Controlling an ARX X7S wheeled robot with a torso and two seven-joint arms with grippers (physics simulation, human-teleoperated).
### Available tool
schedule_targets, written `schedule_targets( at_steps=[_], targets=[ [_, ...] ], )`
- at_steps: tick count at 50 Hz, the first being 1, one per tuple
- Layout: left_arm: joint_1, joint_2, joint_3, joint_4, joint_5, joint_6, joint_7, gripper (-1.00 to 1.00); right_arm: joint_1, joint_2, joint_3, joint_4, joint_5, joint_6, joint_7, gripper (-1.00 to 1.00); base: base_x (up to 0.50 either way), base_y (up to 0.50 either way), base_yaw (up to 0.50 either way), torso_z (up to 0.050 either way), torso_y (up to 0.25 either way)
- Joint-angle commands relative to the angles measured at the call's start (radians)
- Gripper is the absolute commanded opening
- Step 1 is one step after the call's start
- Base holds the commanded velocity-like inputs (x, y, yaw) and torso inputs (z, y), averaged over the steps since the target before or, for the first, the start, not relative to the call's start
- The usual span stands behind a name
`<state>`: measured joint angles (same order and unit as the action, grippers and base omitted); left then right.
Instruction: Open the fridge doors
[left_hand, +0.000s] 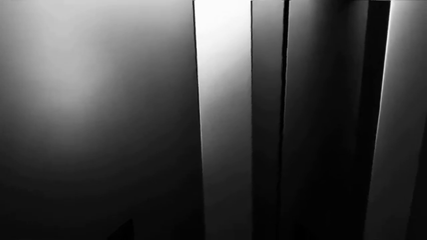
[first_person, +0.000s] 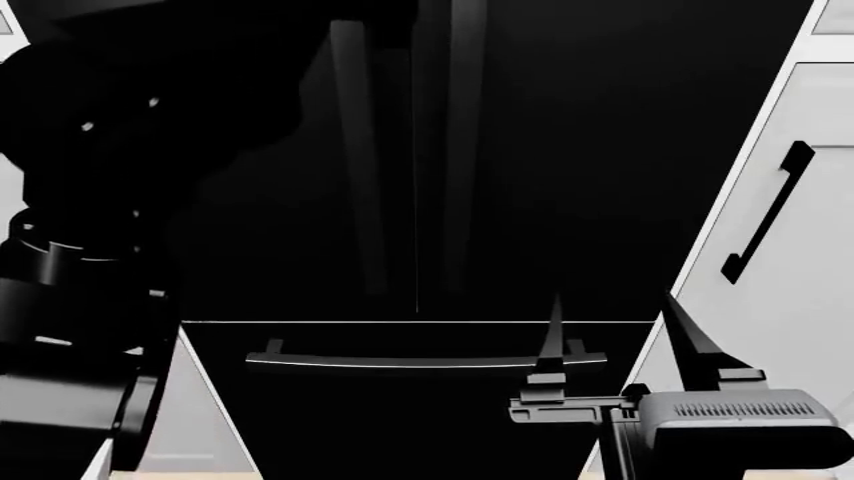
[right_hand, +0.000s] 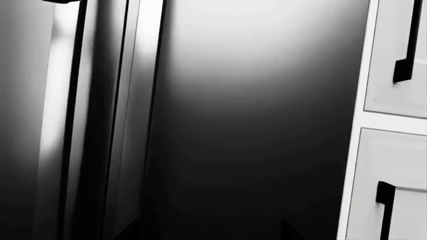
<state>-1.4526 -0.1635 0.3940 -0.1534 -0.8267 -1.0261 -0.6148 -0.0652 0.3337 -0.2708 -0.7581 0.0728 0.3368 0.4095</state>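
Fridge doors (first_person: 561, 150): two, glossy black, shut, straight ahead above one drawer front (first_person: 414, 400). Right end effector (first_person: 621, 335) low, fingers spread, empty. Left end effector hidden; state unclear. Two white cabinet fronts (first_person: 801, 250) at right.

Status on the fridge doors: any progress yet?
Nothing done: the two tall glossy black fridge doors sit flush, their vertical handles side by side at the centre seam. In hand: the right claw is open, raised in front of the wide black drawer front, gripping nothing. The left arm is raised; its claw isn't visible. Left: grasp and swing both doors.
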Motion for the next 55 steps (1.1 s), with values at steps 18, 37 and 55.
schedule_targets(
  at_steps=[18, 37, 55],
  targets=[
    [-0.047, -0.011, 0.066, -0.156, 0.030, 0.074, 0.124, 1.00, -0.002, 0.011, -0.001, -0.003, 0.010, -0.005, 0.011, 1.00, 0.00, 0.00, 0.00, 0.000, 0.000],
    [-0.050, 0.020, 0.091, -0.269, 0.063, 0.141, 0.143, 1.00, -0.002, 0.014, 0.000, 0.002, 0.023, -0.012, 0.016, 1.00, 0.00, 0.00, 0.00, 0.000, 0.000],
    [-0.073, 0.038, 0.111, -0.369, 0.087, 0.194, 0.171, 1.00, -0.003, 0.021, 0.001, 0.005, 0.030, -0.017, 0.022, 1.00, 0.00, 0.00, 0.00, 0.000, 0.000]
  ],
)
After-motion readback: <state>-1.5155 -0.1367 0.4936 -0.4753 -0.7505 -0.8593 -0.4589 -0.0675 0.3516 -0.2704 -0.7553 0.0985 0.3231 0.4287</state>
